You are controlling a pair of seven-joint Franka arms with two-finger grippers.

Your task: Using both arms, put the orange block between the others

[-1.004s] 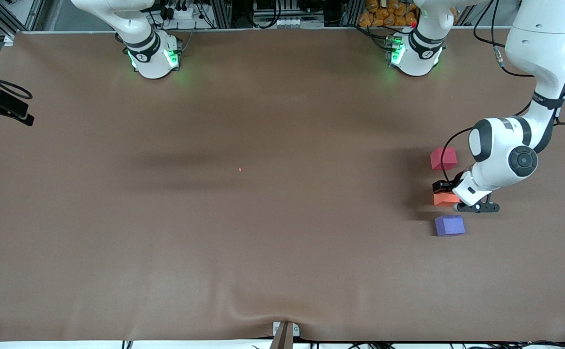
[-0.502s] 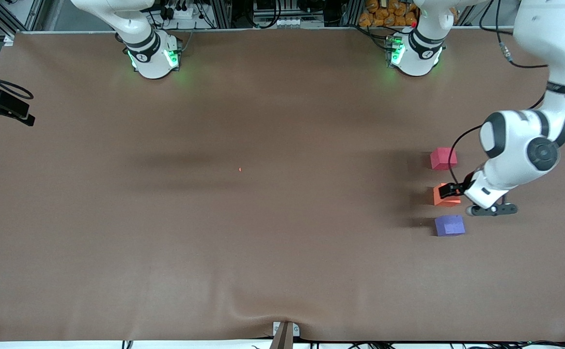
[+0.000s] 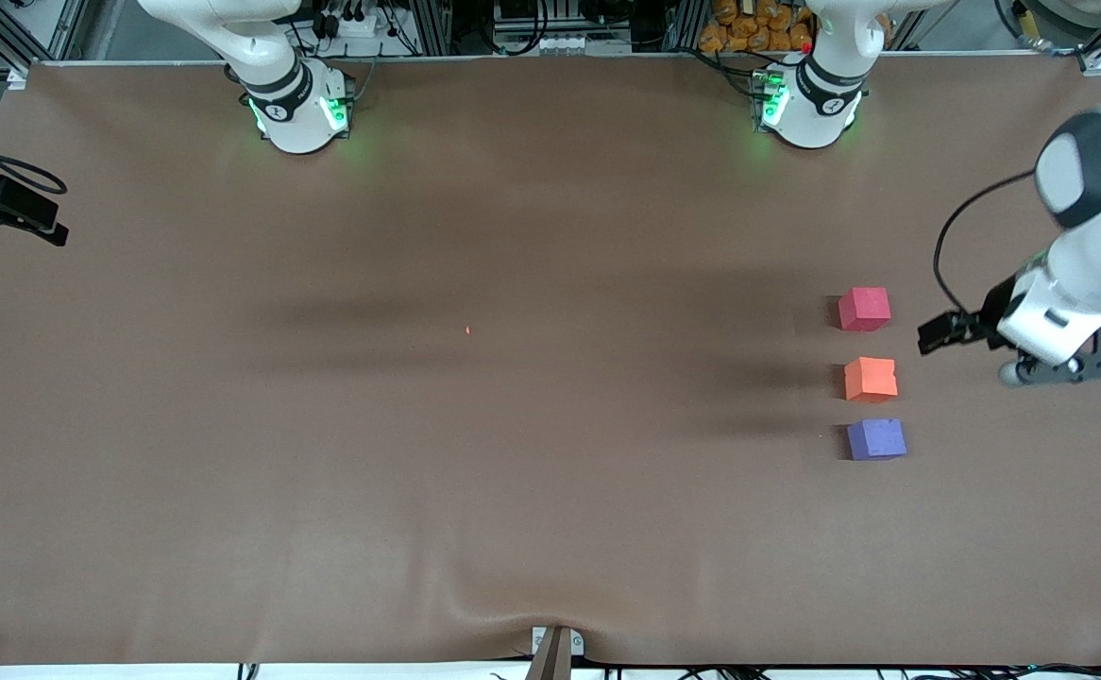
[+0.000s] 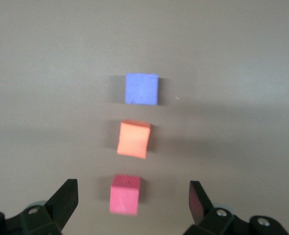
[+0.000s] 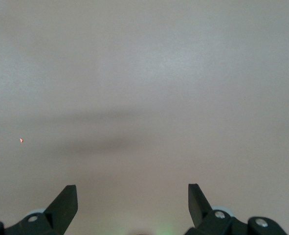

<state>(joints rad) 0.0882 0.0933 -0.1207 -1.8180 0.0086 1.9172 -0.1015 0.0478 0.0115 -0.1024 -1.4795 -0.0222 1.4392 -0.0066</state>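
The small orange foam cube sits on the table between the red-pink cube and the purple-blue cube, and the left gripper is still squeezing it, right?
Not quite. The small orange foam cube does sit between the red-pink cube and purple-blue cube, but the front view shows the left gripper open, off it.

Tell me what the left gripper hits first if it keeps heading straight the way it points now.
Likely the orange cube: it sits ahead of the open left gripper's fingers in the wrist view. Depth is unclear, so bare table beside it is possible.
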